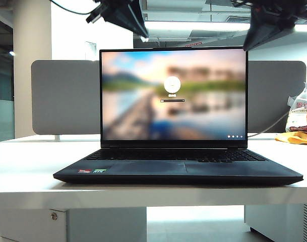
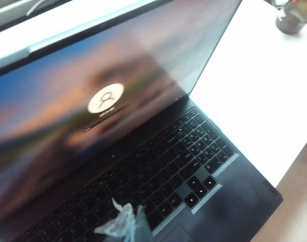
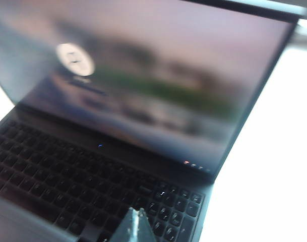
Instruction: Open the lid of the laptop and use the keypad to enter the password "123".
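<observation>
Matte blue-black laptop (image 1: pixel 178 169) lid (image 1: pixel 173 93) up, login showing; black keypad (image 2: pixel 158 176) untouched; left gripper (image 2: pixel 124 222), right gripper (image 3: pixel 137 222) clenched, empty, above keys.

One laptop (image 1: pixel 178 169) sits on one white bench (image 1: pixel 22 171), its single lid (image 1: pixel 173 93) raised. Two end effectors hang above: the left end effector (image 1: pixel 143 36) and the right end effector (image 1: pixel 247 46) (both pinched shut). One grey divider board (image 1: pixel 65 96) stands behind.
</observation>
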